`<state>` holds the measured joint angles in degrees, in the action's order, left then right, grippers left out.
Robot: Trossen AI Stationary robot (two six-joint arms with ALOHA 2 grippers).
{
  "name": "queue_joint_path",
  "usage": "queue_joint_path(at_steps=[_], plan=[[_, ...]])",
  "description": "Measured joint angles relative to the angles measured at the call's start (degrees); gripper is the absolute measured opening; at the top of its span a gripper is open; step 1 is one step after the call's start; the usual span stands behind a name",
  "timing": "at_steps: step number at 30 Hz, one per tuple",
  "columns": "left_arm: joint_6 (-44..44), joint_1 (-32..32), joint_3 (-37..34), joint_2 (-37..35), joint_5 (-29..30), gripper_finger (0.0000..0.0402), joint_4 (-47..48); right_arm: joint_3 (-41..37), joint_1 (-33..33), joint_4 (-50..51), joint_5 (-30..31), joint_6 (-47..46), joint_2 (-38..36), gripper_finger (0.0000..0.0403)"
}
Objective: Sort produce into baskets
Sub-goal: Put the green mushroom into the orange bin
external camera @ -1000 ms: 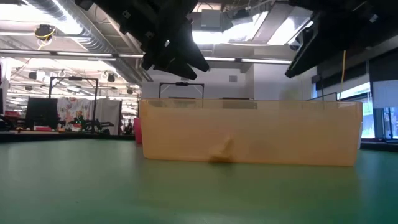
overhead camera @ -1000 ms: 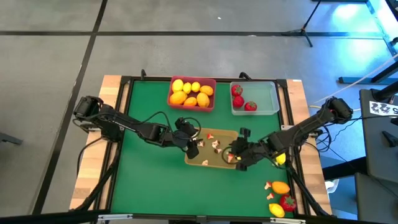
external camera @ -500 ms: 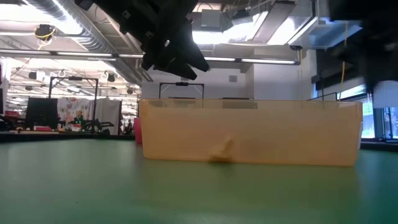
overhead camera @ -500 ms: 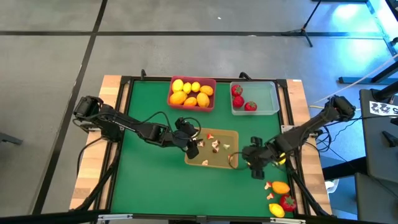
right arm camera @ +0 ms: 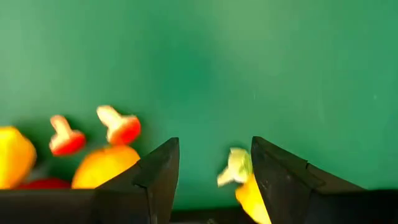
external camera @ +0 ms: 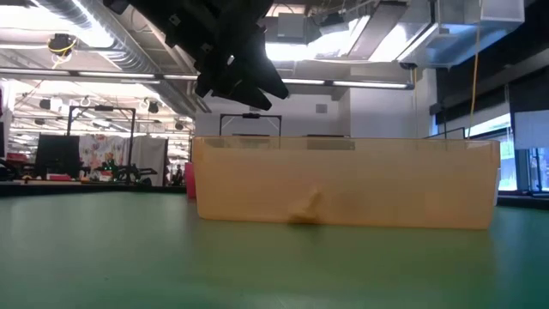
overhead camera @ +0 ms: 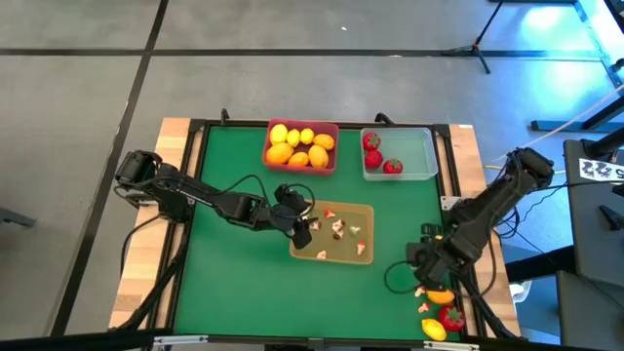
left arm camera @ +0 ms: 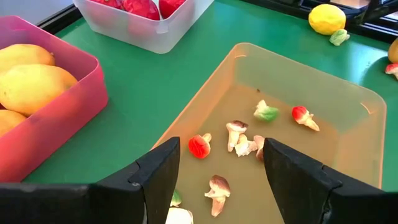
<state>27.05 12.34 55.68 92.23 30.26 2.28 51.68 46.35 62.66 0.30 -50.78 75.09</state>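
1. Both my grippers are over the green table (overhead camera: 234,283). My right gripper (overhead camera: 426,265) hangs low near the table's near right corner, at the far edge of a loose pile of produce.
2. From my right wrist, its two dark fingers (right arm camera: 155,177) stand apart with a pale green piece and part of a yellow lemon on the mat between them, so it is open and holds nothing.
3. That pile holds an orange lemon (overhead camera: 441,293), a red fruit (overhead camera: 450,317), a yellow lemon (overhead camera: 433,331) and small red-capped mushrooms (right arm camera: 119,127).
4. A pale green-and-yellow piece (right arm camera: 239,168) lies just beside one right finger; I cannot tell if they touch.
5. My left gripper (overhead camera: 301,226) hovers over the left end of the tan tray (overhead camera: 366,210) at mid-table.
6. From my left wrist, its fingers (left arm camera: 161,171) are parted over the tray's near rim, gripping nothing.
7. The tan tray holds several mushroom bits (left arm camera: 236,132), some red-capped, and a small green piece (left arm camera: 266,112).
8. The pink tray (overhead camera: 330,164), far and centre, holds yellow and orange lemons (overhead camera: 297,144).
9. The clear tray (overhead camera: 419,156), to its right, holds three red fruits (overhead camera: 373,151) at its left end.
10. From table height, the tan tray's long wall (external camera: 343,184) stands across the table, with my left gripper dark above its left end.
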Motion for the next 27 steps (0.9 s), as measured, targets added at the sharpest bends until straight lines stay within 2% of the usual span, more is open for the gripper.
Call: queue_joint_path(at_steps=[5,11,24,27], plan=[[0.02,0.00,0.00,0.00,0.00,0.0225,0.00,-1.26,2.33,1.37,-1.40,-0.01,0.00,0.0194],[0.02,0.00,0.00,0.00,0.00,0.0225,0.00,-8.44,3.29,-3.99,-4.48,-0.74,0.03,0.0171],[0.26,0.00,0.00,0.00,0.00,0.0225,0.02,-16.49,3.14,-7.45,-4.90,-1.38,0.05,0.0135],[0.26,0.00,0.00,0.00,0.00,0.0225,0.02,-17.26,3.14,-8.93,-4.90,-1.23,0.05,0.0115]])
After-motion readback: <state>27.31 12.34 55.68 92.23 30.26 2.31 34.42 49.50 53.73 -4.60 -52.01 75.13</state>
